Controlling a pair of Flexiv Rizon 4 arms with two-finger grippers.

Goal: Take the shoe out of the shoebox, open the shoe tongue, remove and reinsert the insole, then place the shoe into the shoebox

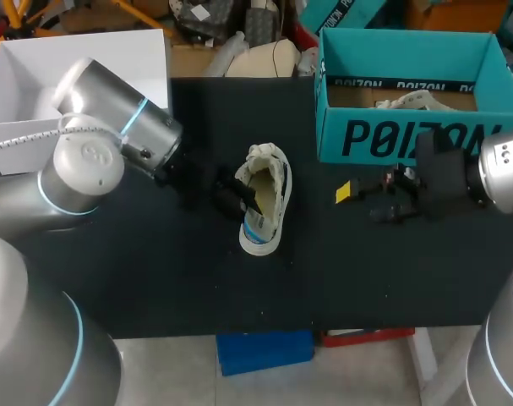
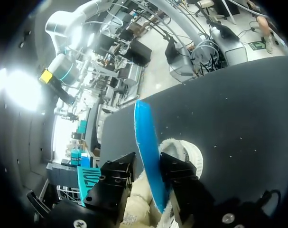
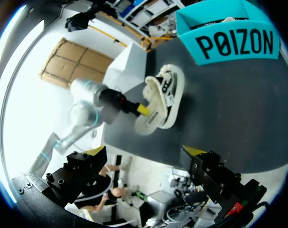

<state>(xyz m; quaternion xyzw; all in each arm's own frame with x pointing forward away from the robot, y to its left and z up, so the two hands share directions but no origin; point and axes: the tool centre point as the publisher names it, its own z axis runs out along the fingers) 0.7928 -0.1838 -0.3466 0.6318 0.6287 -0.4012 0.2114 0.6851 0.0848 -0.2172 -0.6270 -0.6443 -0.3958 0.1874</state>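
A cream sneaker [image 1: 266, 201] lies on the black table [image 1: 155, 279], its opening turned toward my left arm. My left gripper [image 1: 239, 194] sits at that opening. In the left wrist view a blue insole [image 2: 146, 142] stands on edge between the left gripper's [image 2: 147, 162] fingers, rising out of the shoe [image 2: 184, 151]. It lies against one finger with a slim gap to the other. My right gripper [image 1: 357, 201] hovers right of the shoe, open wide and empty [image 3: 144, 156]. The shoe [image 3: 162, 95] lies ahead of it.
The teal shoebox [image 1: 408, 131] stands at the back right with a second pale shoe [image 1: 417, 101] inside; it also shows in the right wrist view [image 3: 234, 40]. A white open box [image 1: 79, 68] stands at the back left. Bare table lies in front of the shoe.
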